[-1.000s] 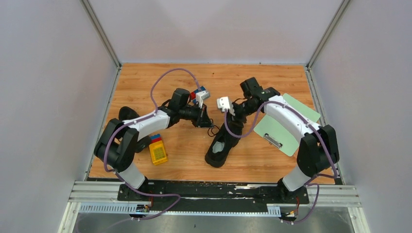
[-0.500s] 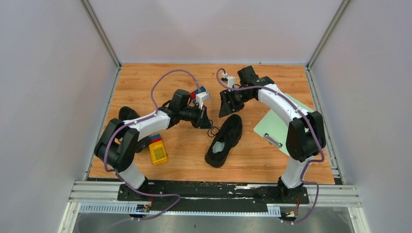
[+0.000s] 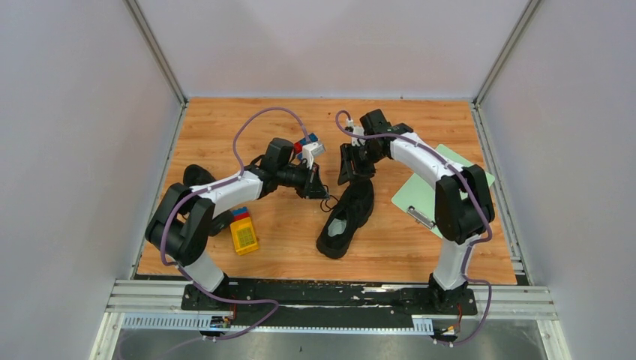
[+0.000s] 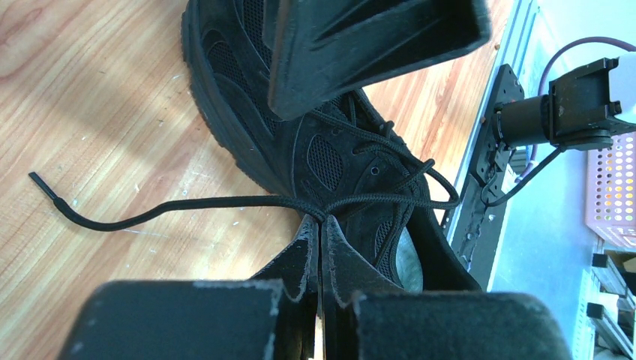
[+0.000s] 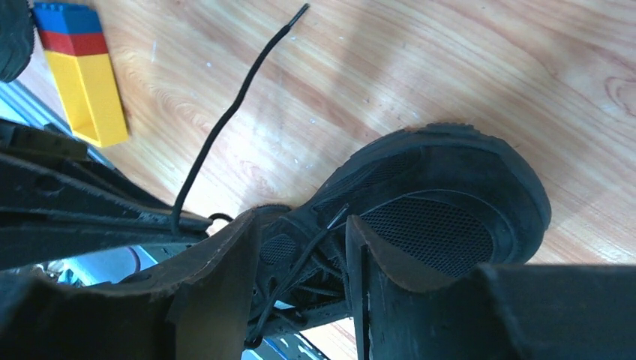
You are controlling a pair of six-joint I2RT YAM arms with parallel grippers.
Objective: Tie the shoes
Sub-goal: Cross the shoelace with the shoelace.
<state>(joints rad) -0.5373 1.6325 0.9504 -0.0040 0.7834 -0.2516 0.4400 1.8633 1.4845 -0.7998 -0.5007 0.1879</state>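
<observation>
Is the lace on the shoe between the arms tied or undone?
Undone. The lace trails loose across the table from the shoe, pinched in the shut left hand; no bow shows.

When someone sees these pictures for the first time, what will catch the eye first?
A black shoe lies in the middle of the wooden table, toe pointing away from the arm bases. The left gripper pinches its lace beside the shoe, while the right gripper hangs open by the toe. A yellow toy block lies near the left arm, a green clipboard at the right.
</observation>
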